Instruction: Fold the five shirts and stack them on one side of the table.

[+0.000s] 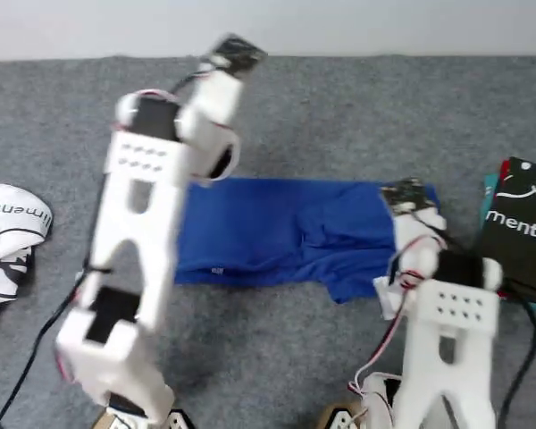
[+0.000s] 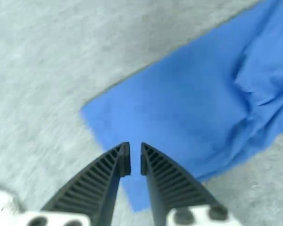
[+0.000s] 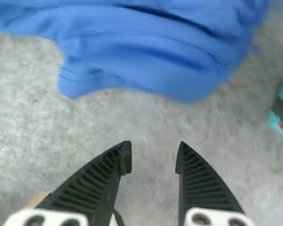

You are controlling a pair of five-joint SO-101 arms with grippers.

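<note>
The grey felt-like table (image 1: 339,107) is looked down on by the high view from above the arms' base side; the flat blue cloth shirt (image 1: 277,228) is shared by all three views; its corner is seen close past the black ribbed left gripper (image 2: 135,157); its rumpled edge, seemingly the near one, past the black ribbed right gripper (image 3: 152,157).

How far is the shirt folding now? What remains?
Done, it seems: a stack at the right edge of the table, black shirt on top, with teal and red edges beneath. In hand: the blue shirt lies mid-table, partly folded, one end rumpled; the left gripper hovers over its corner, barely open, and the right gripper is open beside it, neither holding cloth. Remaining: the white shirt, crumpled at the left edge.
</note>
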